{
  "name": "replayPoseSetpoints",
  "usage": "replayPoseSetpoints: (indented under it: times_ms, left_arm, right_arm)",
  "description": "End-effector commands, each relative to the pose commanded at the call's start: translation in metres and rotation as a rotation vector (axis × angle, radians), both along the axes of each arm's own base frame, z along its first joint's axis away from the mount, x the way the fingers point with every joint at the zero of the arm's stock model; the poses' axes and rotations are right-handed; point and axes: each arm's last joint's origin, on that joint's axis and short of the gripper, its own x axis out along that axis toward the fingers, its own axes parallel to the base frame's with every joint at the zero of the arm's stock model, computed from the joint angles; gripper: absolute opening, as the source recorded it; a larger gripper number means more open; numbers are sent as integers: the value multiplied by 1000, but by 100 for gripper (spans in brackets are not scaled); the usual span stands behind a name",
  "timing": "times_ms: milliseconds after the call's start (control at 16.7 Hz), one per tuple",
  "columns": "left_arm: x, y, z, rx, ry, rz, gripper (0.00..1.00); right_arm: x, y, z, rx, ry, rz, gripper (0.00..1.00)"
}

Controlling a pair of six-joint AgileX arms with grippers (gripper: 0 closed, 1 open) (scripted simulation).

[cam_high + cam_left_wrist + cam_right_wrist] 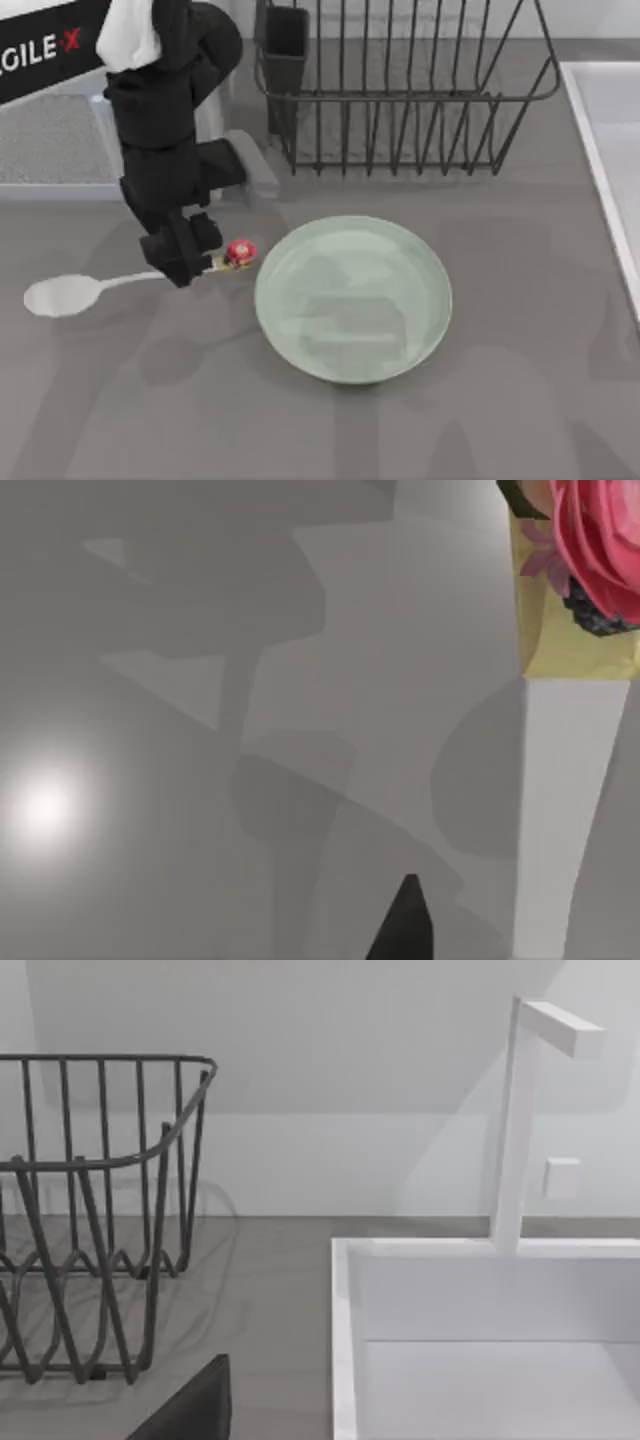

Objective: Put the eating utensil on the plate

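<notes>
Jaws of my left gripper (188, 262) sit low over the spoon (70, 294) handle, just left of the plate (352, 298); whether they grip it I cannot tell. Next comes lifting and carrying it rightward onto the plate.

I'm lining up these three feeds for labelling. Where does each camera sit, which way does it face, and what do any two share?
Top view: above the table, looking down on the plate, spoon, wire rack; my left arm's gripper is over the spoon's handle.
Left wrist view: on the left wrist, close above the handle and red ornament; a dark fingertip shows.
Right wrist view: on the right wrist, facing rack and white sink.
Shared: spoon in top and left wrist; rack in top and right wrist.
</notes>
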Motion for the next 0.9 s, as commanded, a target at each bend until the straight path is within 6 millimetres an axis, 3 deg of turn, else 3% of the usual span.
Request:
replayPoseSetpoints:
  times_ms: [180, 360, 480, 900]
  left_arm:
    - [0, -89, -1, -57, -97, -193, 0]
    - [-7, -139, -8, -86, -143, -314, 0]
    - [-11, -152, -11, -88, -146, -350, 0]
    - [-10, -152, -10, -92, -164, -349, 0]
  right_arm:
    - [0, 0, 0, 0, 0, 0, 100]
    - [0, 0, 0, 0, 0, 0, 100]
    - [0, 0, 0, 0, 0, 0, 100]
    - [0, 0, 0, 0, 0, 0, 100]
